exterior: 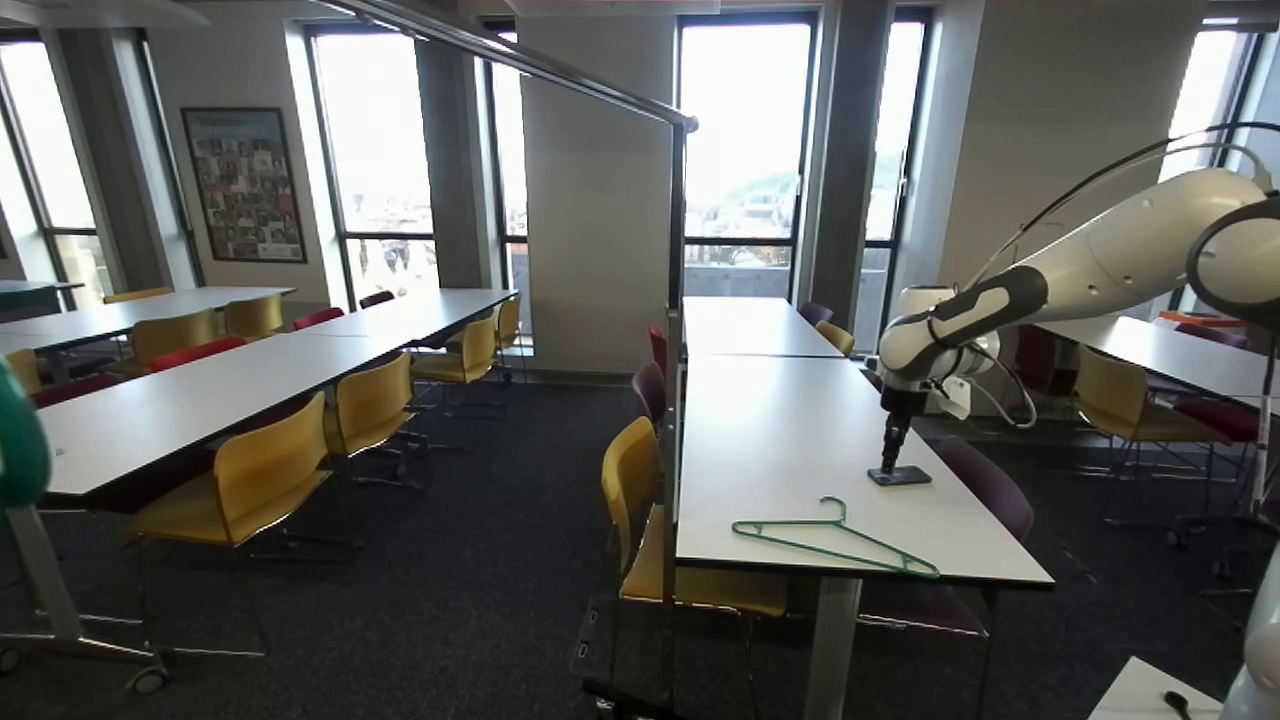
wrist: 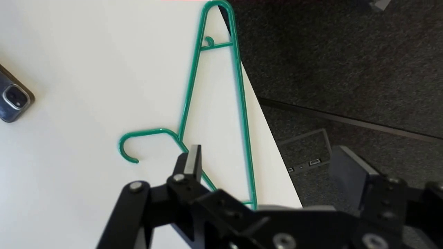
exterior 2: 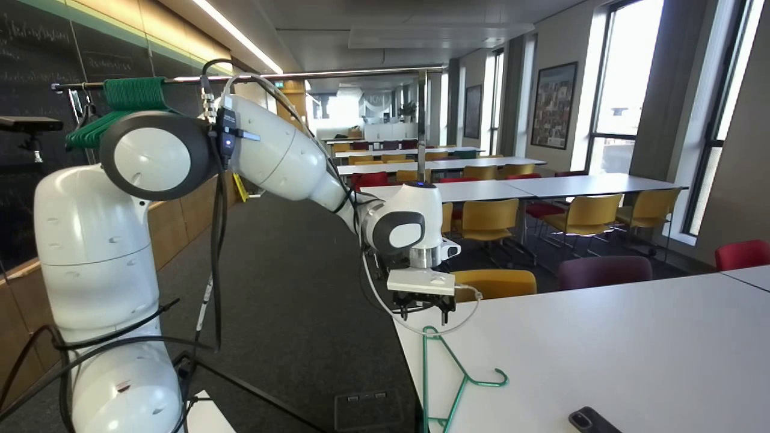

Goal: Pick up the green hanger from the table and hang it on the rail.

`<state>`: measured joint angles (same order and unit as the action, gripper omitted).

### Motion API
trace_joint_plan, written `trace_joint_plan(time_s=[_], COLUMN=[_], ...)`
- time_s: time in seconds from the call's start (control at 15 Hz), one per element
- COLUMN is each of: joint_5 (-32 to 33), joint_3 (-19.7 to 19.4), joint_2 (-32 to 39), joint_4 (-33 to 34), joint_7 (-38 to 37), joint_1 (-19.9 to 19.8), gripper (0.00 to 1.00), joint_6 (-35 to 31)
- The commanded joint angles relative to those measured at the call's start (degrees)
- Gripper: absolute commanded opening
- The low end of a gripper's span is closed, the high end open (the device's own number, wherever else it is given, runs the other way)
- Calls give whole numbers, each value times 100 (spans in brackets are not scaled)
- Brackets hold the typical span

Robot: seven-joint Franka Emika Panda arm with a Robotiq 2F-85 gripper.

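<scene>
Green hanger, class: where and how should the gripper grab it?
Probably midway along its long bar, from above, the open gripper straddling it: the hanger lies flat on the table, and gripping opposite the hook should leave it free for the rail.

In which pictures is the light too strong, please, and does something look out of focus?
In both exterior views, windows wash out towards white; in the wrist view, the gripper seems slightly soft, while the green hanger looks sharper.
</scene>
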<state>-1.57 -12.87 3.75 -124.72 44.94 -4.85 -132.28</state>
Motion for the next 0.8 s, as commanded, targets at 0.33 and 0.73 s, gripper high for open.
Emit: trace_joint_plan(time_s=[0.33,0.73], joint_5=[20,148], joint_3=[194,367], joint_2=[8,1082], joint_4=[29,809], joint_7=[-1,-365], joint_1=[-193,-250], gripper=[100,100], joint_6=[14,146])
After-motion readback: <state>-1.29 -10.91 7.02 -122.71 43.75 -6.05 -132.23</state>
